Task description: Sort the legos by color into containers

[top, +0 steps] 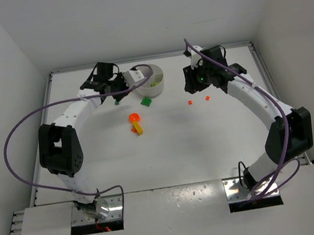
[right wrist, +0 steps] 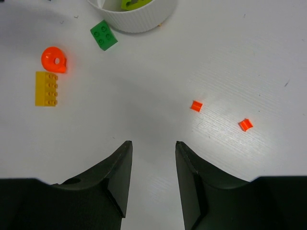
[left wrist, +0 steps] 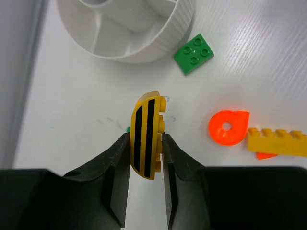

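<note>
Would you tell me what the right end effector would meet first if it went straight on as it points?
The right end effector faces bare white table, then probably the round white ribbed plastic dish; depth is unclear.

Yellow black-striped lego (left wrist: 147,139) between claw (left wrist: 146,165) fingers
</note>
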Controlling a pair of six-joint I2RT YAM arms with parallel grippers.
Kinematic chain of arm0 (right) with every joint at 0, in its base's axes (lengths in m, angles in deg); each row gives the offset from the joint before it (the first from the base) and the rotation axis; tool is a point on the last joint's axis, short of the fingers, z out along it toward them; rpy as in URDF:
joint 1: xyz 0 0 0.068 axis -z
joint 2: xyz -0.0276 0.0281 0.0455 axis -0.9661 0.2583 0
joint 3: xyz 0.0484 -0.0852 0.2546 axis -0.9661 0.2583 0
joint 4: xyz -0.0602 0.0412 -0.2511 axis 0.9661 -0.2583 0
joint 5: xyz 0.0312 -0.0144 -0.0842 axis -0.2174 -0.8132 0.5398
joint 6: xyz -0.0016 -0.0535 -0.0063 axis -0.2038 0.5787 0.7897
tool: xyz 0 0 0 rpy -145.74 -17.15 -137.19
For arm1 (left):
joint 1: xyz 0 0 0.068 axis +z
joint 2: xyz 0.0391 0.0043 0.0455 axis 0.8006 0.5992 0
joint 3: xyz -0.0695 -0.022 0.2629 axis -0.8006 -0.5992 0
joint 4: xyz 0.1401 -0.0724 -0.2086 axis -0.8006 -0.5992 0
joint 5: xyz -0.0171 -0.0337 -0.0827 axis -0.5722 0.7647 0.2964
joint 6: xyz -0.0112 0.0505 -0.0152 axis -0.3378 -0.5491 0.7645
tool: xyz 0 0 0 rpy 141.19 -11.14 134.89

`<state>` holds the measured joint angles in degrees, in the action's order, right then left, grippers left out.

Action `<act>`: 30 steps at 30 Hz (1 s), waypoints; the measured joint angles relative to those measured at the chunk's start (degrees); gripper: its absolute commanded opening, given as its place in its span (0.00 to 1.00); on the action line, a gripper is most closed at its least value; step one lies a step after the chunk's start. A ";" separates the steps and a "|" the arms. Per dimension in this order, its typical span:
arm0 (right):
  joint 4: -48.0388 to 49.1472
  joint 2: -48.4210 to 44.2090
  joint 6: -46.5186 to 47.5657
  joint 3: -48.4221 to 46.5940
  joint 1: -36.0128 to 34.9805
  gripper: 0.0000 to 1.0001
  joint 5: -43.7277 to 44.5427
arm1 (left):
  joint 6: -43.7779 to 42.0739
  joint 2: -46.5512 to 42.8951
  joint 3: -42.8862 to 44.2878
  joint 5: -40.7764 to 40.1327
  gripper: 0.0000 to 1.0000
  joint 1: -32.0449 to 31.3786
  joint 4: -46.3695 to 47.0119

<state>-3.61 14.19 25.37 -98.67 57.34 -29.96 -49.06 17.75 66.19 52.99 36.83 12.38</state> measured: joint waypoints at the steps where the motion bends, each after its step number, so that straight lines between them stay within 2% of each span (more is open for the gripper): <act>1: 0.00 -0.07 -0.02 0.00 0.00 0.42 -0.24 | -3.21 -1.01 0.79 0.57 0.12 -0.02 -0.59; 9: -0.17 -0.09 -0.02 0.00 0.44 0.42 -1.25 | -26.88 -2.97 1.49 3.15 0.12 -0.07 -4.81; 12: -0.24 -0.09 -0.02 0.02 0.66 0.42 -1.44 | -32.70 -2.73 1.55 4.11 0.09 -0.07 -4.50; 21: -0.37 -0.09 -0.09 0.79 1.44 0.42 -1.51 | -43.47 4.61 8.85 7.15 0.09 -0.07 -3.74; 30: -0.24 -0.28 -0.26 2.16 2.10 0.42 -2.43 | -45.09 11.28 15.82 10.01 0.09 -0.17 -2.89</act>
<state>-3.85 13.91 25.10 -96.50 59.43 -32.38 -94.15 29.02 82.01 63.00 36.66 9.50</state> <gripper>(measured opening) 0.418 0.337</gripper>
